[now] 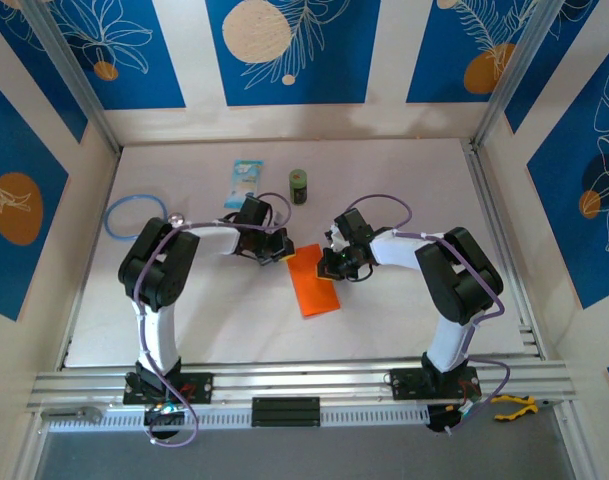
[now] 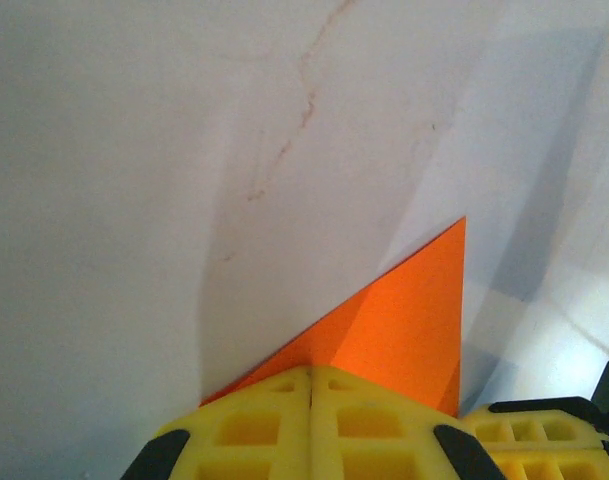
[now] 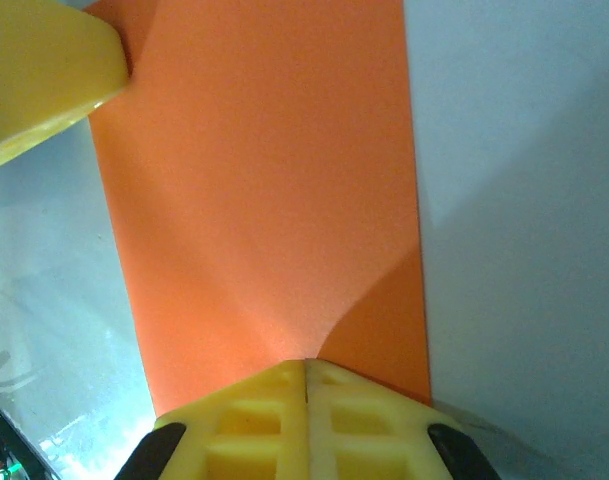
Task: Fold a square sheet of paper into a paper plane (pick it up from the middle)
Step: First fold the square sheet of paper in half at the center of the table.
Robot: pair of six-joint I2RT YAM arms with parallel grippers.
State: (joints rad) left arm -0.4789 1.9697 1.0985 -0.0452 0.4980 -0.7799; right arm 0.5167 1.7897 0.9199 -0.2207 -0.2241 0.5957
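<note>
The orange sheet of paper [image 1: 312, 283], folded to a long strip, lies flat near the middle of the white desk [image 1: 404, 330], its length running from the far side toward the near edge. The left hand [image 1: 279, 250] has its yellow fingers [image 2: 254, 425] pressed together, tips down at the strip's far-left corner. The right hand [image 1: 329, 262] is likewise pressed together, tips resting on the strip's right side, about midway along it. The left tip seems to pinch the paper; whether the right one does cannot be told. Toward the far edge sit a light-blue packet [image 1: 244, 182] and a small green can [image 1: 300, 186], well apart from the paper.
</note>
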